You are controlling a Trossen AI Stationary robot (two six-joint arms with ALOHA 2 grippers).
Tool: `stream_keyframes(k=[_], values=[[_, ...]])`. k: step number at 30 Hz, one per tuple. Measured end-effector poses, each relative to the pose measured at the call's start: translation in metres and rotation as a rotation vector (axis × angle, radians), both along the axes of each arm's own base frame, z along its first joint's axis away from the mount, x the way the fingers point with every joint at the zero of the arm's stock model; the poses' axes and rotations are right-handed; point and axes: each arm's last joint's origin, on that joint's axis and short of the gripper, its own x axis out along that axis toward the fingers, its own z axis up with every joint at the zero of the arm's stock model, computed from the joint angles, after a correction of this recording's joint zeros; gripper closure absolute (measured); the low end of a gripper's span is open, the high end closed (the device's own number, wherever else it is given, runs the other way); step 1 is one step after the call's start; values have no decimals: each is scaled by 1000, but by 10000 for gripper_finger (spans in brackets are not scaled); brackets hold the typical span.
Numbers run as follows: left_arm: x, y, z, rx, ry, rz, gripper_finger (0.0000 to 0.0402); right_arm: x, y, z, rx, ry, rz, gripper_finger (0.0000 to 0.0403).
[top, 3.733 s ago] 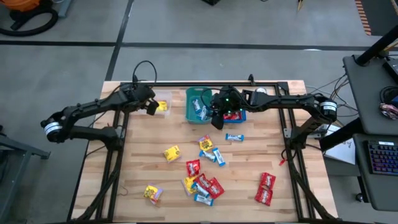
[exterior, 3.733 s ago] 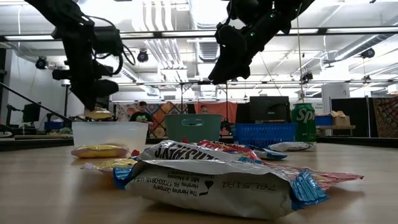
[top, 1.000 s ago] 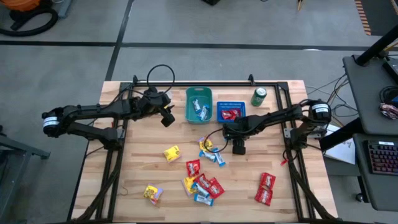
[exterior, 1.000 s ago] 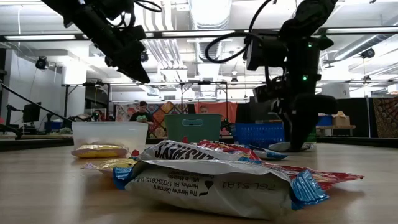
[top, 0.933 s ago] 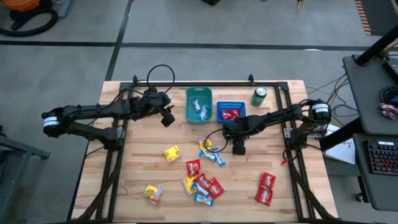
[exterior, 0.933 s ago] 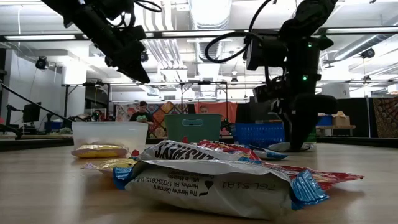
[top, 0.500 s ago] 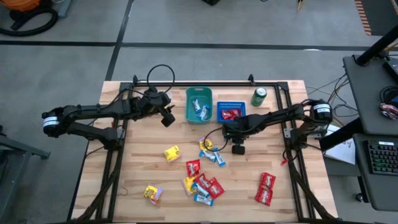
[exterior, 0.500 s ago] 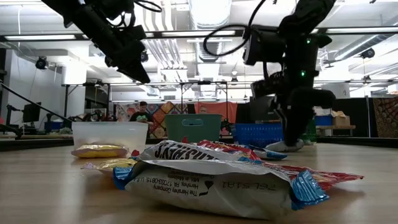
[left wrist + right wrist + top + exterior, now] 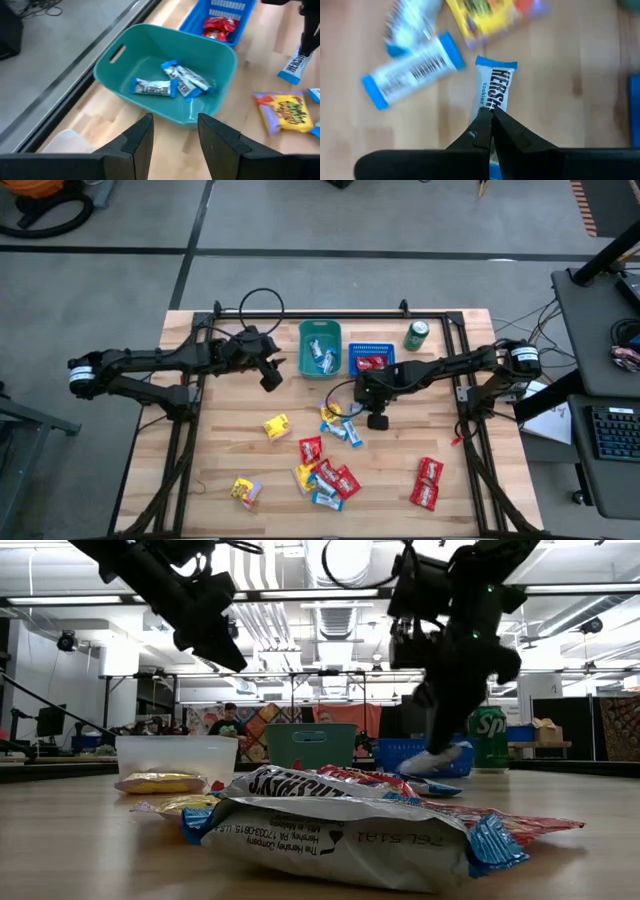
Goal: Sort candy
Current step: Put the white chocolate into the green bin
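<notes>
Small wrapped candies, red, yellow and white-blue, lie in a loose cluster point(image 9: 325, 470) on the wooden table. My right gripper point(image 9: 377, 421) hangs over the table's middle, shut on a white-and-blue candy point(image 9: 495, 85), which also shows in the low view point(image 9: 432, 762). My left gripper point(image 9: 175, 142) hovers open and empty just short of the teal bin point(image 9: 165, 75), which holds a few white-blue candies point(image 9: 172, 84). The blue basket point(image 9: 371, 361) beside it holds red ones. My right gripper pinches the white-and-blue candy around its middle between its two fingers. The fingers slant down from above and lie along the candy. The candy hangs tilted below the fingertips, one end point(image 9: 496, 64) lowest, clear of the table.
A clear bin point(image 9: 177, 755) with yellow candy stands at the far left. A green can point(image 9: 416, 335) stands at the far right, beside the blue basket. Two red candies point(image 9: 428, 483) lie near the right edge, and yellow ones point(image 9: 276, 426) point(image 9: 244, 492) toward the left.
My right gripper has risen from the table and tipped less steeply, taking the white-and-blue candy with it. The candy lay flat on the wood a second ago; it now hangs clear.
</notes>
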Motion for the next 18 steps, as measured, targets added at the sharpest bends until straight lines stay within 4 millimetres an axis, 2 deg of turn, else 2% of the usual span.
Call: stream_keyframes(k=[9, 14, 18], values=[[5, -22, 0, -27, -10, -74, 264, 9, -17, 15, 35, -183, 38, 394], [5, -32, -2, -53, -2, -96, 264, 6, -21, 13, 10, -165, 71, 394], [4, -39, -4, -75, 8, -107, 264, 3, -14, 5, -1, -187, 111, 394]])
